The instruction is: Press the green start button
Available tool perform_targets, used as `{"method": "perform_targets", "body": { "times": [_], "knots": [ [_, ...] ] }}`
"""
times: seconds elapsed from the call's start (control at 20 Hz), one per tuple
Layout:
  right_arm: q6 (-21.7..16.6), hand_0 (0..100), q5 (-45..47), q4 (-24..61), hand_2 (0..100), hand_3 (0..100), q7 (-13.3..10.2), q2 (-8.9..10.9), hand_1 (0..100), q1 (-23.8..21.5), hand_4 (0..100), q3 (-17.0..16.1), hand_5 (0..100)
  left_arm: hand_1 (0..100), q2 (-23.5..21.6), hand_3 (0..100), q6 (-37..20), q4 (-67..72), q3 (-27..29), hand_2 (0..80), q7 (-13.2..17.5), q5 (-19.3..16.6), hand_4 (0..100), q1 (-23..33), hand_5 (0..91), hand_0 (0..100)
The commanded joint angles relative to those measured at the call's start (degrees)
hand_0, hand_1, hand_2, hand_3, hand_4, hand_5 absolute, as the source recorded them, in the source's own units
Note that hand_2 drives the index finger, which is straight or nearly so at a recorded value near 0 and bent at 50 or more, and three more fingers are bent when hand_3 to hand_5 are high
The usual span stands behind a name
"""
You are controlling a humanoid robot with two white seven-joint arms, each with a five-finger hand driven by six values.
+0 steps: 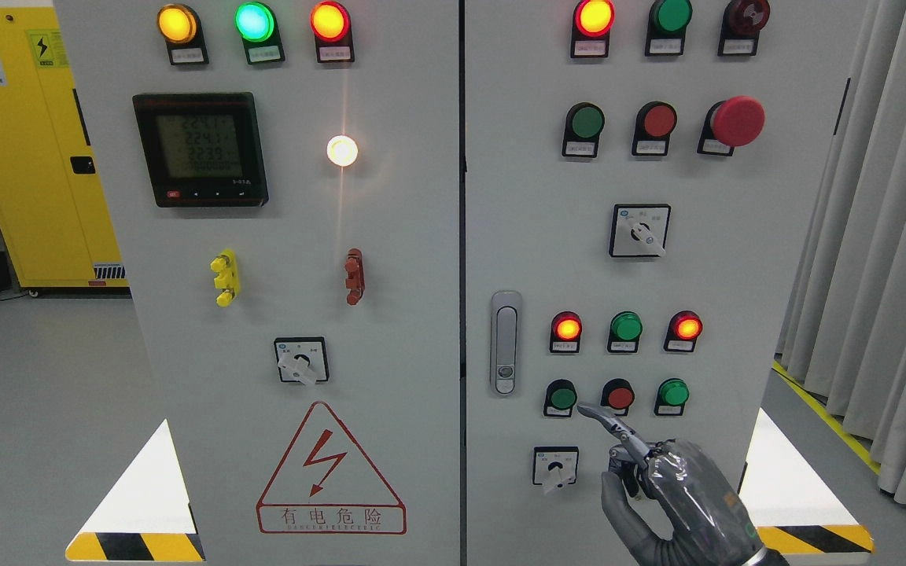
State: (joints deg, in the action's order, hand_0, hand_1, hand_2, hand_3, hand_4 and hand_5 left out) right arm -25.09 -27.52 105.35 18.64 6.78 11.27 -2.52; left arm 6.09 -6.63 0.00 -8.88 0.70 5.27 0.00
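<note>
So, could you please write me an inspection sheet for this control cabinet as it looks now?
Surface: grey cabinet door, upright, shut.
Job's things: green button, lower row, left end, beside a red button.
Clutter: nothing seen.
Grippers: right hand points its index finger, tip just right of the green button; contact unclear. Left hand not in view.
Cables: nothing seen.
Surroundings: yellow cabinet at left, grey curtain at right, striped floor tape.

A yellow cabinet stands left of the grey panel, with grey curtains hanging at right.
</note>
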Motion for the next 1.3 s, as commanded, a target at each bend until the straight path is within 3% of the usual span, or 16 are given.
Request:
{"method": "perform_targets", "body": {
  "times": [0.0, 0.1, 0.15, 0.2, 0.3, 0.6, 1.25],
  "knots": [
    [0.6, 65, 15.6, 3.5, 0, 24, 3.4, -0.89, 48, -5.6, 22, 0.3, 21, 56, 0.1, 0, 0.0, -1.6, 0.0, 0.0, 0.0, 0.0, 0, -1.7, 0.0, 12],
    [0.6, 51, 19.3, 3.8, 0, 9, 3.6, -0.80, 36, -7.2, 7, 0.4, 1, 56, 0.0, 0, 0.0, -1.6, 0.0, 0.0, 0.0, 0.0, 0, -1.7, 0.0, 12],
    [0.7, 37, 21.5, 4.3, 0, 5, 3.6, -0.80, 36, -7.9, 5, 0.4, 0, 56, 0.0, 0, 0.0, -1.6, 0.0, 0.0, 0.0, 0.0, 0, -1.7, 0.0, 12],
    [0.8, 34, 23.5, 4.7, 0, 0, 3.6, -0.71, 30, -8.8, 1, 0.6, 0, 56, 0.0, 0, 0.0, -1.6, 0.0, 0.0, 0.0, 0.0, 0, -1.7, 0.0, 12],
    [1.6, 27, 26.1, 4.9, 0, 0, 3.6, -0.62, 29, -10.0, 0, 1.4, 0, 56, 0.0, 0, 0.0, -1.6, 0.0, 0.0, 0.0, 0.0, 0, -1.7, 0.0, 12],
    [1.6, 21, 28.3, 4.9, 0, 0, 5.1, -0.62, 24, -12.8, 0, 1.5, 0, 56, 0.0, 0, 0.0, -1.6, 0.0, 0.0, 0.0, 0.0, 0, -1.7, 0.0, 12],
    [1.7, 19, 29.6, 4.7, 0, 0, 5.1, -0.54, 26, -12.9, 0, 1.2, 0, 56, 0.0, 0, 0.0, -1.6, 0.0, 0.0, 0.0, 0.0, 0, -1.7, 0.0, 12]
  ]
}}
